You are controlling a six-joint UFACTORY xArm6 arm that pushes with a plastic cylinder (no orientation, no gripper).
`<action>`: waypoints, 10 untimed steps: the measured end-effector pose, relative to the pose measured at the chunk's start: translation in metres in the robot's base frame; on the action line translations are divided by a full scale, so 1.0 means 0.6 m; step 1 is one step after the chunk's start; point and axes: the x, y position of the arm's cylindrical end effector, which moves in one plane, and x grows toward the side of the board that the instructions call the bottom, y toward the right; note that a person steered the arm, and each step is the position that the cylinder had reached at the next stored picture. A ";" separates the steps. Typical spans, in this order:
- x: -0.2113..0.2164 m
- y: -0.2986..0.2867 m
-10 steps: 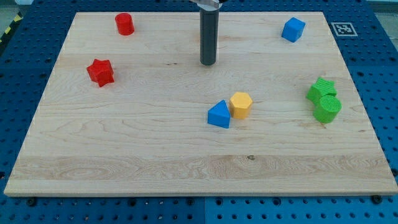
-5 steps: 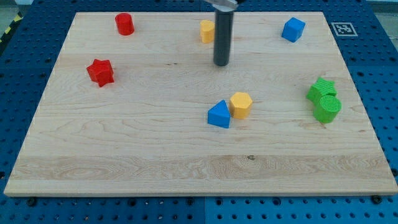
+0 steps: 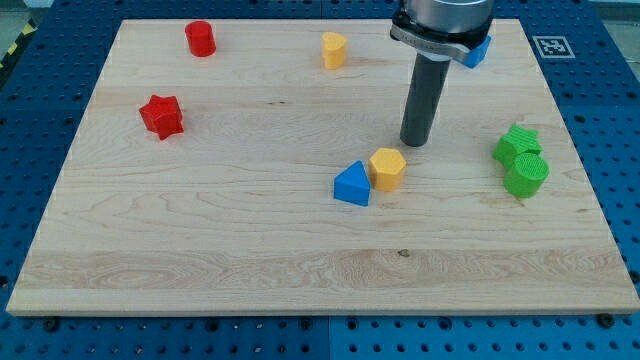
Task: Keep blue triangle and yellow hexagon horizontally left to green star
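Observation:
The blue triangle (image 3: 351,185) and the yellow hexagon (image 3: 387,168) sit side by side, touching, just right of the board's middle. The green star (image 3: 517,144) lies near the right edge, level with them and a little higher. My tip (image 3: 415,143) is on the board just above and right of the yellow hexagon, close to it but apart. The rod rises from there toward the view's top.
A green cylinder (image 3: 527,175) touches the green star from below. A blue cube (image 3: 478,50) is partly hidden behind the arm at top right. A small yellow block (image 3: 334,49) is at top centre, a red cylinder (image 3: 201,38) at top left, a red star (image 3: 161,115) at left.
My tip has moved right and down the view, from the top centre to just above the yellow hexagon. The small yellow block came out from behind the rod. No block moved.

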 end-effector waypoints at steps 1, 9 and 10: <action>0.044 0.020; 0.108 0.099; 0.174 0.063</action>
